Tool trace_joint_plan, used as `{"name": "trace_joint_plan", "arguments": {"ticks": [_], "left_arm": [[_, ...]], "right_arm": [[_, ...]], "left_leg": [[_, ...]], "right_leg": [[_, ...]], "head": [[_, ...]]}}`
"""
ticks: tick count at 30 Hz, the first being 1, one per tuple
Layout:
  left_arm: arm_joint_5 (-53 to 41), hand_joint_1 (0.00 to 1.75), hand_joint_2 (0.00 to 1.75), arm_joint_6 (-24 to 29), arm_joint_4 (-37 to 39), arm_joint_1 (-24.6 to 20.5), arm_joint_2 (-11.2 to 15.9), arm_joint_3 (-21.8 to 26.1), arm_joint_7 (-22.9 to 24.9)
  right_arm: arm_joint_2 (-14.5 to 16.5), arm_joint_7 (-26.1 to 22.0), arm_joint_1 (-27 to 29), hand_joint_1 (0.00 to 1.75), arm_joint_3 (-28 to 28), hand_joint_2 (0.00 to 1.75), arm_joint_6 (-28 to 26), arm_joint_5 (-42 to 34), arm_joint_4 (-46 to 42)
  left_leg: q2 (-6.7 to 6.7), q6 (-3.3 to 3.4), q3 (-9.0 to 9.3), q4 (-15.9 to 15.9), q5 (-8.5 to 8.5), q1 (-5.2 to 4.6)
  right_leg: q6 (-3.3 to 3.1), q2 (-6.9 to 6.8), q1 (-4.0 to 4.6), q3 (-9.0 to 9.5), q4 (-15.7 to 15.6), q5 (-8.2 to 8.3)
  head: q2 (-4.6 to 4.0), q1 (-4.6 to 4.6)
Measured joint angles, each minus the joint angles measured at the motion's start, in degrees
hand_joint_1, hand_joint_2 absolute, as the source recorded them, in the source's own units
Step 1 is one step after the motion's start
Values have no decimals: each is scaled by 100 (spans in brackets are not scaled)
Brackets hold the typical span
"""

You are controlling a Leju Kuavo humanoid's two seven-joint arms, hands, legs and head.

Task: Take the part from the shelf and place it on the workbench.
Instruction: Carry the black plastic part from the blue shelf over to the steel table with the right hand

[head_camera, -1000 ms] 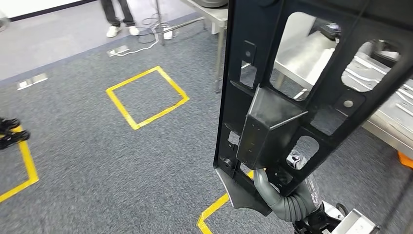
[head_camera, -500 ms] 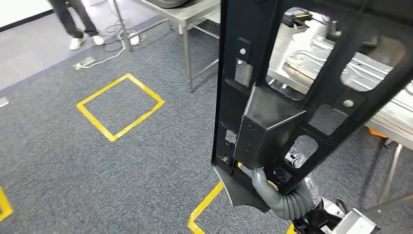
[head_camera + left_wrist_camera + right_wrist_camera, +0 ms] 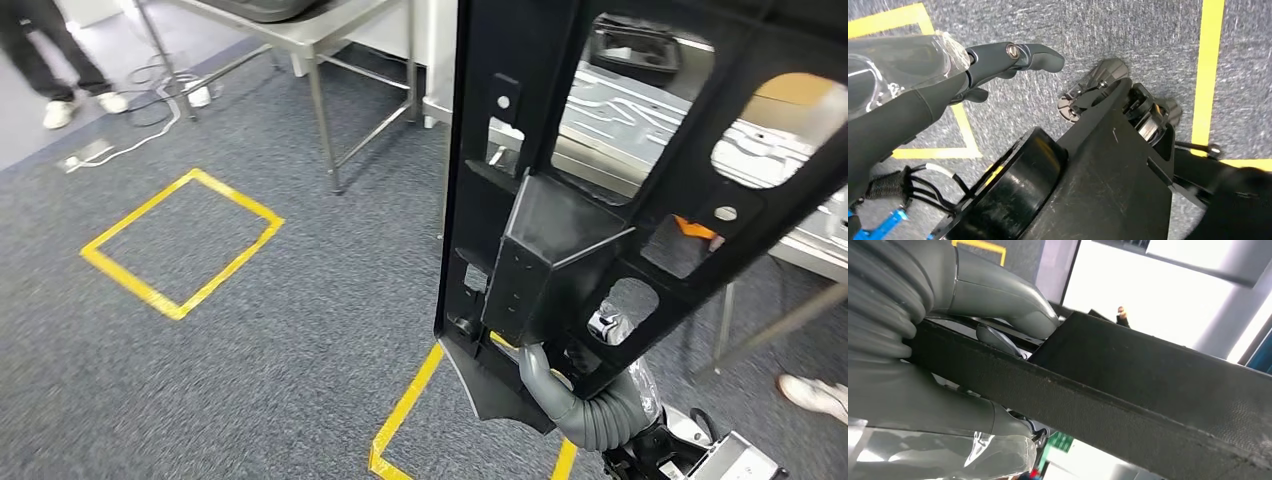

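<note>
Camera swung toward workbench [image 3: 640,110] – right robot hand [image 3: 585,400] still grips part [image 3: 560,230]

We see even indoor light on the carpet [image 3: 250,330], blown-out white glare behind the part [image 3: 1148,390], and soft blur close up

Left hand [image 3: 973,70] empty, grey carpet [image 3: 1128,35], yellow tape [image 3: 1209,75]

No words or numbers can be read on anything here; the green sign [image 3: 1060,441] behind the hand is too blurry.
</note>
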Motion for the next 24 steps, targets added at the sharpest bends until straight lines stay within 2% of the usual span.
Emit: {"name": "trace_joint_plan", "arguments": {"ticks": [1, 2, 3, 4, 5, 6, 7, 9, 10, 11, 12, 14, 15, 16, 17, 18, 19, 20, 21, 22, 23, 24], "left_arm": [[-2, 0, 175, -2, 0, 0, 4, -1, 5], [-5, 0, 175, -4, 0, -2, 7, -1, 9], [-9, 0, 175, -6, 0, -5, 7, -2, 12], [-12, 0, 175, -7, 0, -8, 8, -2, 14], [-15, 0, 175, -7, 0, -9, 8, -3, 17], [-16, 0, 175, -7, 0, -9, 10, -3, 22], [-16, 0, 175, -8, 0, -9, 11, -4, 27], [-22, 0, 175, -9, 0, -16, 14, -6, 38], [-27, 0, 175, -9, 0, -21, 14, -8, 40], [-32, 0, 175, -9, 0, -23, 14, -10, 42], [-36, 0, 175, -9, 0, -20, 14, -11, 31], [-33, 0, 175, -9, 0, -26, 14, -11, -4], [-28, 0, 175, -10, 0, -35, 14, -10, -26], [-25, 0, 175, -9, 0, -46, 14, -9, -40], [-23, 0, 175, -9, 0, -50, 13, -9, -48], [-24, 0, 175, -8, 0, -46, 12, -10, -53], [-27, 0, 175, -7, 0, -38, 11, -11, -53], [-30, 0, 175, -6, 0, -26, 10, -13, -51], [-32, 0, 175, -6, 0, -17, 10, -13, -51], [-27, 0, 175, -6, 0, -9, 10, -13, -50], [-22, 0, 175, -6, 0, -4, 10, -13, -50], [-16, 0, 175, -7, 0, -6, 8, -13, -50]], "right_arm": [[1, 1, 5, 175, 0, 175, 1, 1, 0], [2, 1, 9, 175, -1, 175, 1, 1, 0], [2, 1, 10, 175, -1, 175, 1, 2, -1], [2, 0, 10, 175, -3, 175, 1, 3, -1], [3, 0, 6, 175, -4, 175, 1, 4, -1], [4, -1, 4, 175, -6, 175, -2, 8, -2], [6, -1, 5, 175, -9, 175, -5, 11, -2], [9, 1, 23, 175, -13, 175, -13, 17, -6], [9, 2, 33, 175, -16, 175, -14, 17, -11], [9, 3, 38, 175, -18, 175, -14, 17, -17], [10, 5, 38, 175, -19, 175, -14, 17, -23], [19, 11, 39, 175, -20, 175, -14, 16, -27], [23, 17, 41, 175, -20, 175, -14, 16, -27], [27, 21, 43, 175, -20, 175, -13, 15, -27], [28, 24, 43, 175, -20, 175, -13, 15, -27], [29, 25, 44, 175, -20, 175, -12, 15, -27], [30, 25, 44, 175, -20, 175, -12, 15, -27], [31, 25, 44, 175, -20, 175, -12, 15, -27], [31, 25, 43, 175, -20, 175, -12, 16, -27], [32, 26, 43, 175, -20, 175, -13, 16, -27], [32, 31, 45, 175, -20, 175, -13, 17, -27], [31, 35, 49, 175, -21, 175, -14, 19, -28]], "left_leg": [[79, 4, 0, 0, -5, -6], [153, 4, 3, 0, -11, -9], [221, -2, 13, 0, -20, -10], [279, -15, 29, 0, -32, -17], [332, -39, 43, 4, -52, -34], [376, -67, 57, 7, -71, -51], [422, -97, 70, 7, -91, -67], [527, -157, 88, 3, -120, -69], [521, -190, 83, 33, -153, -54], [450, -221, 39, 147, -232, -39], [341, -249, -69, 388, -372, -25], [112, -278, -441, 1169, -733, -13], [63, -283, -616, 1522, -851, -13], [36, -283, -715, 1713, -877, -15], [19, -272, -697, 1656, -782, -15], [-5, -253, -580, 1390, -604, -15], [-71, -226, -401, 989, -386, -16], [-202, -191, -222, 574, -209, -16], [-317, -169, -96, 268, -100, -12], [-408, -152, -29, 89, -54, -16], [-441, -141, -12, 27, -60, -22], [-395, -128, -8, 2, -48, -26]], "right_leg": [[-1, -12, -2, -70, 154, -14], [-4, -26, -3, -5, 45, 79], [-11, -78, -2, 187, -298, 249], [-21, -211, 3, 446, -750, 418], [-41, -329, 24, 674, -1154, 539], [-68, -420, 41, 823, -1423, 603], [-98, -457, 59, 882, -1542, 608], [-171, -333, 72, 867, -1565, 611], [-203, -275, 67, 864, -1577, 622], [-236, -220, 58, 865, -1588, 635], [-268, -165, 44, 866, -1600, 648], [-306, -48, 42, 855, -1599, 656], [-317, 20, 46, 851, -1598, 660], [-321, 88, 49, 851, -1597, 661], [-321, 164, 52, 856, -1596, 663], [-320, 244, 54, 864, -1595, 664], [-316, 320, 54, 871, -1595, 667], [-305, 395, 62, 869, -1590, 672], [-289, 461, 62, 855, -1584, 680], [-264, 517, 56, 833, -1582, 691], [-232, 572, 45, 810, -1583, 706], [-197, 627, 33, 793, -1590, 721]], "head": [[0, 0], [0, 0], [0, 0], [0, 1], [0, 0], [0, -3], [0, -7], [0, -13], [0, -13], [0, -16], [0, -19], [0, -28], [0, -30], [0, -31], [0, -32], [0, -32], [0, -33], [0, -32], [0, -31], [0, -29], [0, -29], [0, -29]]}}
